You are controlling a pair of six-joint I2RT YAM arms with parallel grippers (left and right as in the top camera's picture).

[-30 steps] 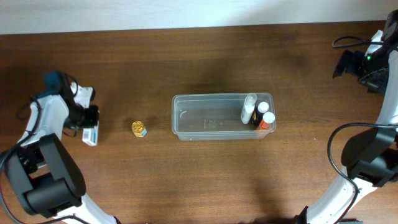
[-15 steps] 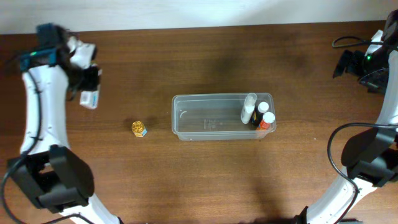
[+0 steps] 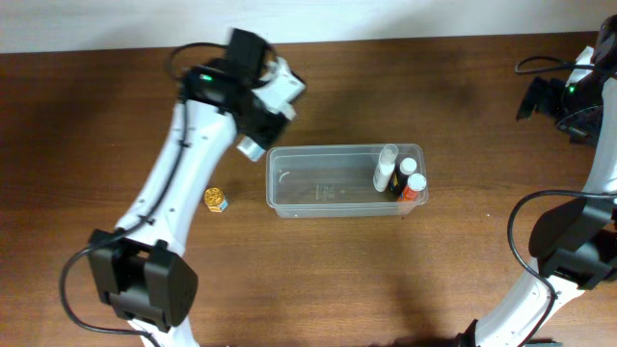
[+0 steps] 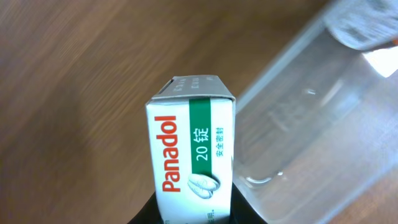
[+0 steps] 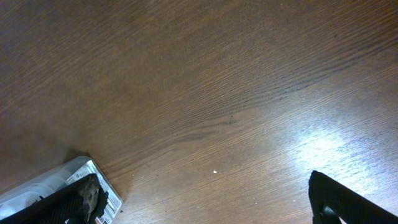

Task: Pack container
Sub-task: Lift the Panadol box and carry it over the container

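Worktop (image 3: pixel 434 280) of dark brown wood, one, spread under everything. Two robot arms in white and black: left arm (image 3: pixel 183 183) reaching from the near left edge up and across toward the middle, right arm (image 3: pixel 588 241) standing at the far right edge.

One container (image 3: pixel 318 188), clear plastic, rectangular with rounded corners, lying flat at the middle of the worktop, long side running left to right. Three small bottles inside, all crowded at its right end: one white bottle (image 3: pixel 386 169), one dark bottle (image 3: pixel 409 166) with a white cap, one orange bottle (image 3: pixel 413 193) with a white cap. Rest of the tub bare.

One Panadol box (image 4: pixel 191 149), white with a green band and red lettering. One small gold object (image 3: pixel 215 200) on the worktop, left of the container and apart from it.

Left claw (image 3: pixel 255 137) clamped on the Panadol box, gripping its lower end in the wrist view. Container just beside this claw, its far left corner close to the box. Box held in the air, well above the rim.

Right claw (image 5: pixel 202 186) spread wide, fingers at either lower corner of its wrist view, nothing between them, only bare wood below. Container well apart from this claw, off toward the middle.
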